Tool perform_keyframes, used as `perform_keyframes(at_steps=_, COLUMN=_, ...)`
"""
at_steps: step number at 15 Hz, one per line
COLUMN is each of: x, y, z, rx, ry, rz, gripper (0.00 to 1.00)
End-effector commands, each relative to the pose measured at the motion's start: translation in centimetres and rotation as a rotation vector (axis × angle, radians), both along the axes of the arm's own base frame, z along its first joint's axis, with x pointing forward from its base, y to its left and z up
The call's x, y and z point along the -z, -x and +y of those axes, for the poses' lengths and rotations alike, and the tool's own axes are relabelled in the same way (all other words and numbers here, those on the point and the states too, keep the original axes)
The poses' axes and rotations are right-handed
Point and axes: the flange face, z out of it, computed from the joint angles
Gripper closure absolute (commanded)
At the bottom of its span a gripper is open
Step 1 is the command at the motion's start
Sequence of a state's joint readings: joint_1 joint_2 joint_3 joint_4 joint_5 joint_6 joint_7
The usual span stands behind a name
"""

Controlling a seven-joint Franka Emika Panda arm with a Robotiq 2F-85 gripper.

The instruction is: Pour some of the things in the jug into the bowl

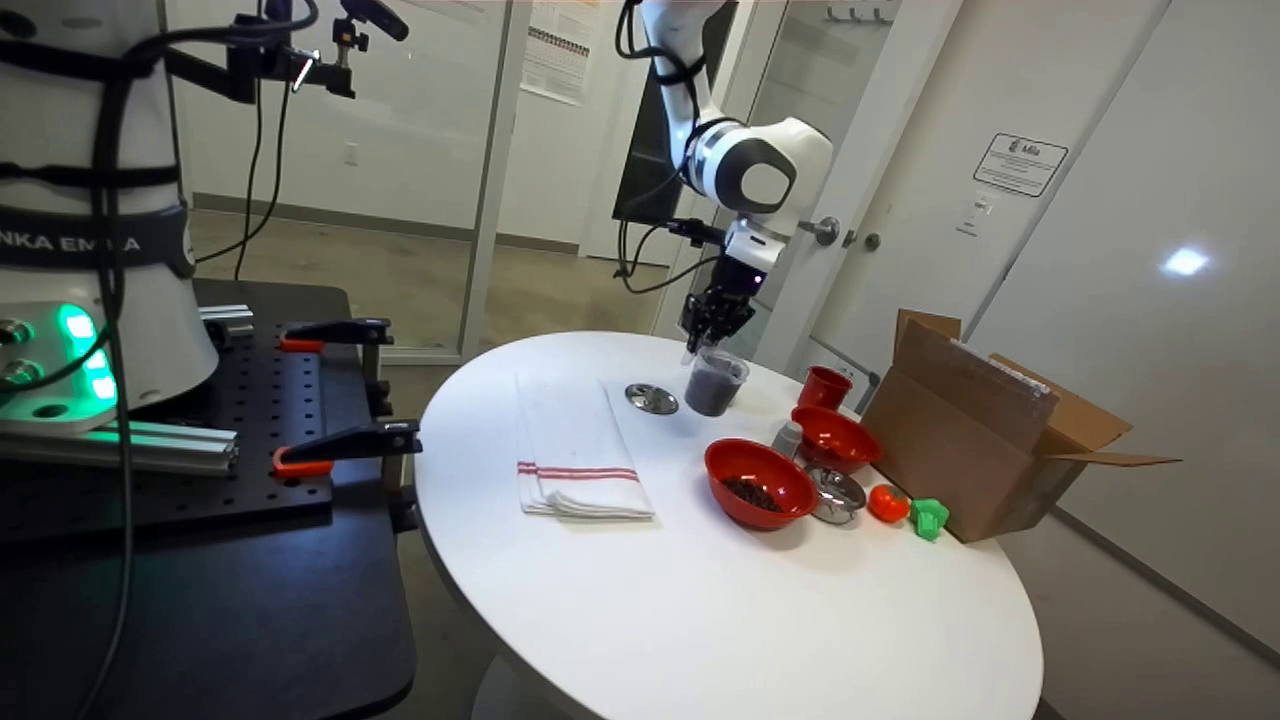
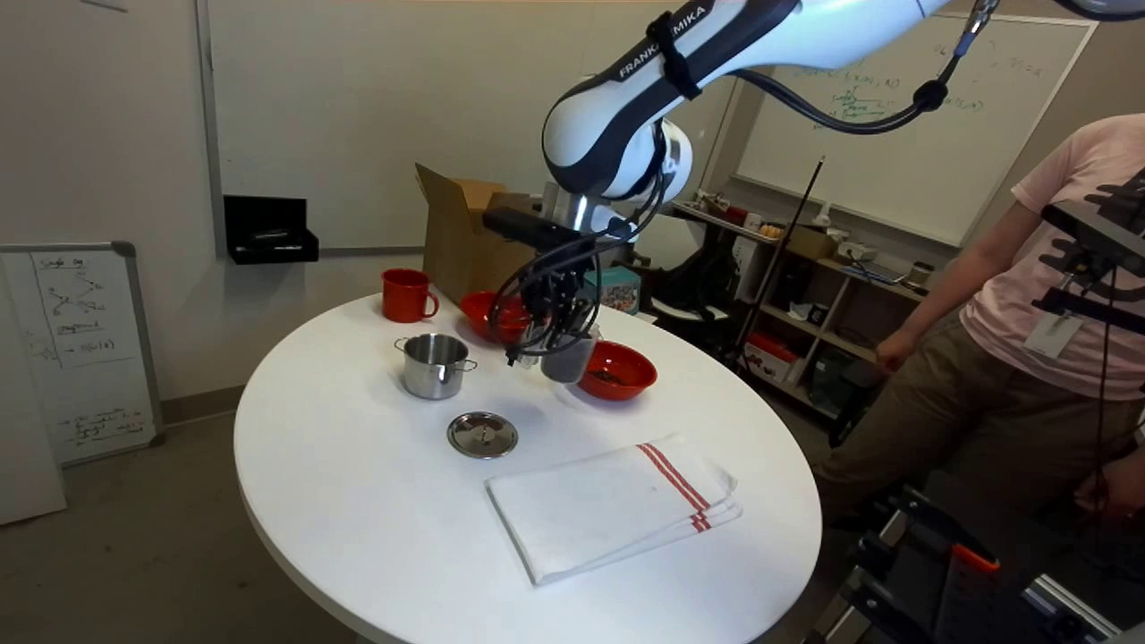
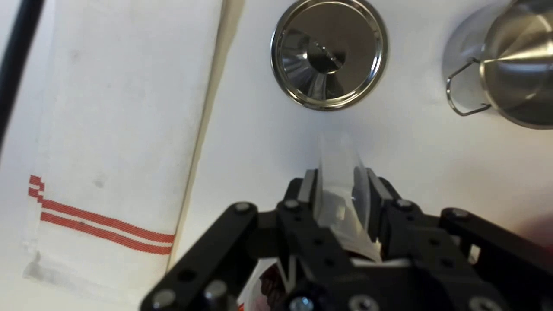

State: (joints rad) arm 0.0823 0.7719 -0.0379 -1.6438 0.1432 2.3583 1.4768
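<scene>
The jug (image 1: 715,383) is a small translucent vessel with dark contents, and it also shows in an exterior view (image 2: 567,360). My gripper (image 1: 697,345) is shut on its clear handle (image 3: 341,190), which stands between the fingers in the wrist view. The jug hangs above the table, roughly upright. Part of its rim and dark pieces (image 3: 271,285) show behind the gripper in the wrist view. The bowl (image 1: 742,510) is red and wide, with some dark pieces in its bottom. It stands apart from the jug, which partly covers it in an exterior view (image 2: 619,392).
A metal lid (image 3: 329,56) and a pot (image 2: 434,368) stand near the gripper. Around the bowl are a grey shaker (image 1: 787,438), another red bowl (image 1: 838,440), a metal dish (image 1: 838,495) and a tomato (image 1: 889,503). A red cup (image 1: 824,388), cardboard box (image 1: 960,440) and folded towel (image 1: 580,430) also stand there.
</scene>
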Motion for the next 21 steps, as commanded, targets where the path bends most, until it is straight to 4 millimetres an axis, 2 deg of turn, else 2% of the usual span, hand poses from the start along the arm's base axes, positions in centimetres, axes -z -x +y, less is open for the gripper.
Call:
perform_keyframes(at_steps=1, x=-2.3, y=-1.2, z=-2.5, rx=-0.051, ry=-0.125, rz=-0.01, gripper=0.93)
perform_keyframes(at_steps=5, x=-3.3, y=-1.9, z=-5.8, rx=-0.077, ry=-0.227, rz=0.014, gripper=0.93)
perform_keyframes(at_steps=8, x=-4.1, y=-1.9, z=-7.4, rx=-0.067, ry=-0.32, rz=0.046, gripper=0.93)
perform_keyframes(at_steps=11, x=-5.7, y=-1.6, z=-8.8, rx=-0.029, ry=-0.428, rz=0.029, gripper=0.93)
perform_keyframes(at_steps=13, x=-6.5, y=-1.2, z=-10.2, rx=0.009, ry=-0.484, rz=-0.002, gripper=0.93)
perform_keyframes(at_steps=19, x=-7.6, y=0.9, z=-16.1, rx=0.143, ry=-0.62, rz=-0.106, gripper=0.93)
perform_keyframes(at_steps=21, x=-8.1, y=2.3, z=-17.6, rx=0.175, ry=-0.676, rz=-0.149, gripper=0.93)
